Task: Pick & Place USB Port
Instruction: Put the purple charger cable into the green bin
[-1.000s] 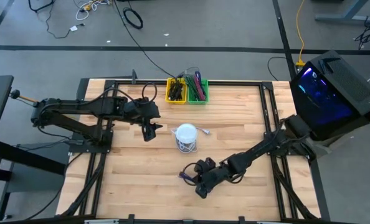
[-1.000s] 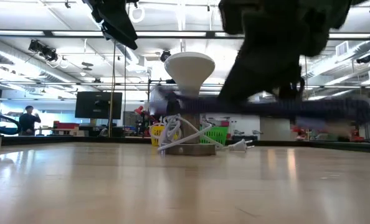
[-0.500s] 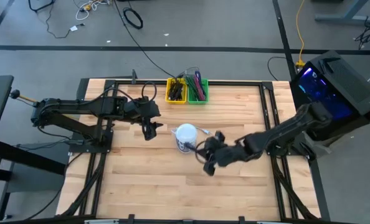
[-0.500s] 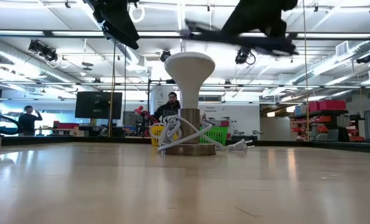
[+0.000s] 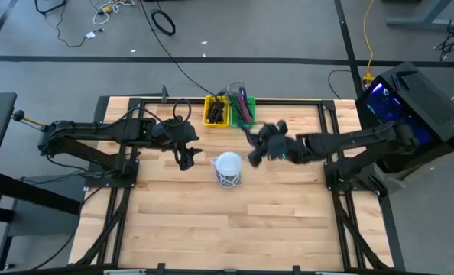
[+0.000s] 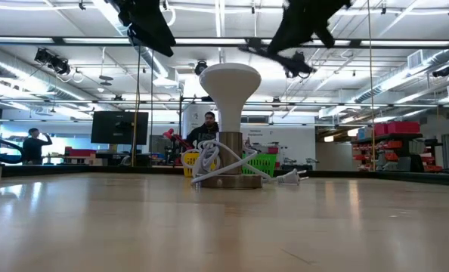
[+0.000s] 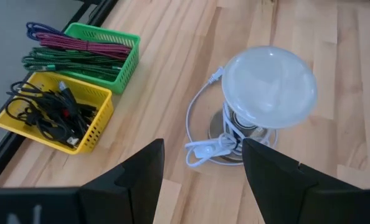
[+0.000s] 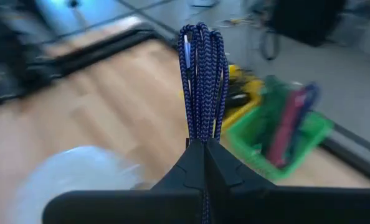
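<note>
A dark blue braided USB cable point(image 8: 201, 81), folded into a bundle, is held in the air by my right gripper point(image 8: 203, 146), which is shut on it. In the high view my right gripper point(image 5: 254, 148) hovers just right of the white lamp point(image 5: 228, 166) and near the green basket point(image 5: 242, 111). The lamp stands on its round base with its white cord wound around it. My left gripper point(image 7: 203, 180) stands open above the table left of the lamp point(image 7: 269, 84), with nothing between its fingers. My right gripper pinches the folded cable bundle between its two fingers point(image 8: 188, 165), with several strands side by side point(image 8: 202, 134). The strands run on past the fingertips, along the fingers. The bundle point(image 6: 274, 54) is lifted clear of the table and sticks out above the lamp's height.
A yellow basket point(image 5: 215, 111) of black cables stands beside the green basket point(image 7: 104, 53) of coloured cables at the table's far edge. The lamp's plug point(image 7: 203, 149) lies on the wood. Bare wood lies in the table's near half. People show in the room behind.
My right gripper has risen from low over the table's near middle and swung toward the far edge, turning as it went, with the blue cable still in its shut fingers. It now hangs right of the lamp, near the green basket.
</note>
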### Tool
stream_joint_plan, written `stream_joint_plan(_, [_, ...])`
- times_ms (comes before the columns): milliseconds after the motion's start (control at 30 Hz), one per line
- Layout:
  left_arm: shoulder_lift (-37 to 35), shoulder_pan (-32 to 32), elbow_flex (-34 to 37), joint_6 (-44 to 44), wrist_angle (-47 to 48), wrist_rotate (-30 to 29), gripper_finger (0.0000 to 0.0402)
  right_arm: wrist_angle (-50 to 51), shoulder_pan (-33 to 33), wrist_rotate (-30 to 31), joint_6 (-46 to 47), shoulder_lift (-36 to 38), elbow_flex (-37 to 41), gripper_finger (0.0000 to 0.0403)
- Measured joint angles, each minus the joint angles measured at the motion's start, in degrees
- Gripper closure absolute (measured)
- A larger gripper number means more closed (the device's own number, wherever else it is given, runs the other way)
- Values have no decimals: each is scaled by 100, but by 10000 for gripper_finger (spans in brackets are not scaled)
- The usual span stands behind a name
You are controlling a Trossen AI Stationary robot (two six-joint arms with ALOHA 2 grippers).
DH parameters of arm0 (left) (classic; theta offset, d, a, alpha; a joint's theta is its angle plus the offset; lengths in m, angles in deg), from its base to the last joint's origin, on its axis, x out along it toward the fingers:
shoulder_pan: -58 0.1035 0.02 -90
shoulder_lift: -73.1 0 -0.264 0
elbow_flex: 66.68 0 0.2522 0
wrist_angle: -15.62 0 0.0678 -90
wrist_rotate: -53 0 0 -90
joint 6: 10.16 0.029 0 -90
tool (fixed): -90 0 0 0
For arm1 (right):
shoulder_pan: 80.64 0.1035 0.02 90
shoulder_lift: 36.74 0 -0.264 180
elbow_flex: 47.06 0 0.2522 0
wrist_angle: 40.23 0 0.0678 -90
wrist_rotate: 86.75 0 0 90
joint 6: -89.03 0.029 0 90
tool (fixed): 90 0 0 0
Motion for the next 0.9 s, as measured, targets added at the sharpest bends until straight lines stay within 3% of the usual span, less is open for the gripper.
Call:
stream_joint_plan(167, [0, 0, 0, 0, -8, -29, 181, -601, -844, -382, -582, -69, 30, 403])
stream_joint_plan(300, [0, 0, 0, 9, -8, -74, 181, -1872, -1654, -1875, -1165, -69, 303, 403])
stream_joint_plan(367, [0, 0, 0, 13, -4, -97, 181, -2131, -2030, -2086, -1249, -75, 398, 403])
stream_joint_plan(533, [0, 0, 0, 16, 5, -136, 181, -2648, -2891, -2710, -1144, -108, 772, 403])
stream_joint_plan(667, [0, 0, 0, 137, 0, -288, 181, -4000, -3399, -3467, -898, -104, 1430, 403])
stream_joint_plan(900, [0, 0, 0, 145, -35, -400, 181, -6325, -3805, -3676, -24, -279, 2676, 403])
